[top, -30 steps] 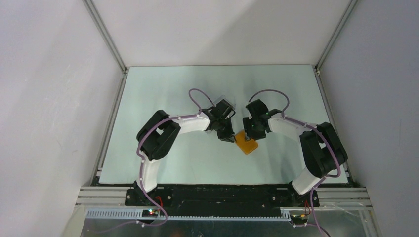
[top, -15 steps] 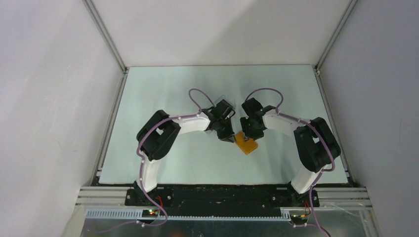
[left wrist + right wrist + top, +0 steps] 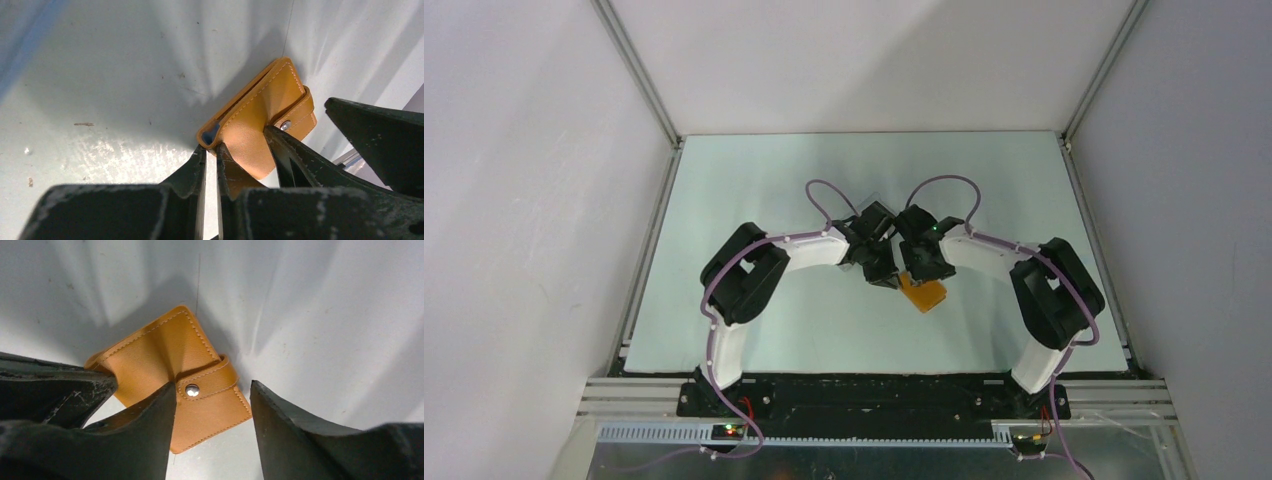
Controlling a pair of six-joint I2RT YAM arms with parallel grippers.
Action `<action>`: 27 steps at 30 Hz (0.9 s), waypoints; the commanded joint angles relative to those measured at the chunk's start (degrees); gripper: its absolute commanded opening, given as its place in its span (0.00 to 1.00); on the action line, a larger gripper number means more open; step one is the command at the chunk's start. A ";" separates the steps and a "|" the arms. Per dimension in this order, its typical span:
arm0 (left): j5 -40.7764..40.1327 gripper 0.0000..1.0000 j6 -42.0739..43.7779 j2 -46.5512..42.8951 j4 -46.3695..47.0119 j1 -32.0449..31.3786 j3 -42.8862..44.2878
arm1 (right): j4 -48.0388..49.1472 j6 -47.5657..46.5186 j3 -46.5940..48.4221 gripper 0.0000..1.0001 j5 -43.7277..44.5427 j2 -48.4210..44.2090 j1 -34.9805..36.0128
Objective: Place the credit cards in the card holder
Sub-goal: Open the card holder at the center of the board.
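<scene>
The orange-tan card holder [image 3: 926, 294] lies mid-table, folded, with its clasp strap [image 3: 207, 382] snapped. My left gripper [image 3: 882, 277] is nearly shut, and its tips [image 3: 211, 149] pinch the holder's near corner [image 3: 250, 120]. A sliver of blue, probably a card [image 3: 211, 134], shows inside that corner. No other credit cards are in view. My right gripper [image 3: 921, 272] is open over the holder [image 3: 165, 355]. Its jaws straddle the clasp end, and the left fingertip [image 3: 167, 392] touches the leather beside the snap. The right gripper also shows in the left wrist view [image 3: 299, 117].
The pale table [image 3: 754, 180] is walled in by white panels and metal rails. A faint clear plastic piece [image 3: 871, 197] lies just behind the two wrists. Both arms meet at the table's middle, wrists almost touching.
My right arm has swung left and its gripper now stands over the card holder, close against the left gripper. The left arm and the holder have stayed put.
</scene>
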 commanded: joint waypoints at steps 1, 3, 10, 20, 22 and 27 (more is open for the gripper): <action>-8.96 0.00 4.90 6.35 -10.25 0.34 -3.96 | 3.23 1.62 -0.32 0.62 14.22 1.82 0.02; -8.92 0.00 4.89 6.42 -10.21 0.33 -3.99 | 3.27 1.68 -0.35 0.63 15.54 1.35 -0.10; -8.85 0.00 4.97 6.52 -10.20 0.32 -3.91 | 3.99 0.35 -0.32 0.54 14.83 1.80 -1.30; -8.70 0.00 4.97 6.60 -10.20 0.43 -3.86 | 1.30 1.64 -0.45 0.45 6.65 -0.71 -2.22; -8.68 0.00 5.03 6.60 -10.22 0.41 -3.86 | 1.00 2.69 -1.33 0.46 3.49 -3.78 -3.59; -8.64 0.00 5.06 6.68 -10.20 0.37 -3.79 | 1.03 5.85 -3.72 0.48 -7.40 -13.21 -8.78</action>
